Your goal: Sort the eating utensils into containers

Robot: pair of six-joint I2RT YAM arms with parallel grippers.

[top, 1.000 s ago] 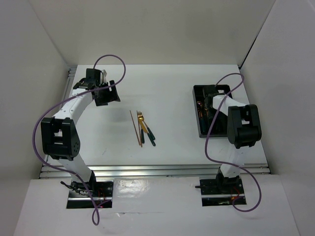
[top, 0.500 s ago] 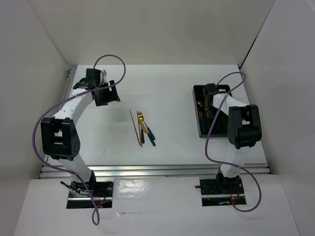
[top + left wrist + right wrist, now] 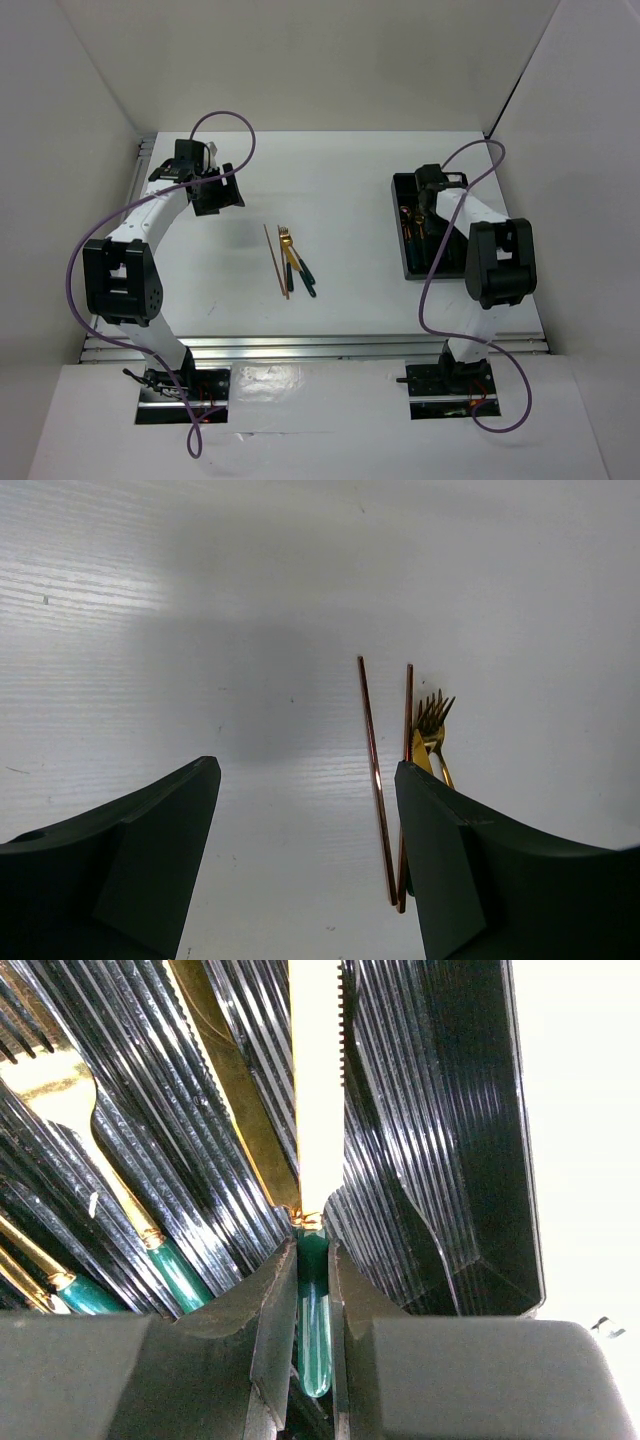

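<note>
On the white table lie two brown chopsticks (image 3: 274, 258) (image 3: 375, 770) and gold forks (image 3: 285, 238) (image 3: 432, 720) with teal handles (image 3: 305, 278). My left gripper (image 3: 222, 195) (image 3: 305, 770) hovers open above and to the far left of them, holding nothing. My right gripper (image 3: 425, 185) (image 3: 312, 1250) is low over the middle of the black tray (image 3: 405, 272) (image 3: 470, 1160). It is shut on the teal handle (image 3: 313, 1340) of a gold utensil whose serrated blade (image 3: 318, 1080) points along a compartment. Another gold fork (image 3: 50, 1070) lies in a neighbouring compartment.
White walls enclose the table on the left, back and right. Purple cables loop above both arms. The tray stands near the right wall, and an aluminium rail (image 3: 300, 345) runs along the near table edge.
The right arm has shifted slightly, its gripper rising a little with the utensil. The left arm and the utensils on the table have not moved.
</note>
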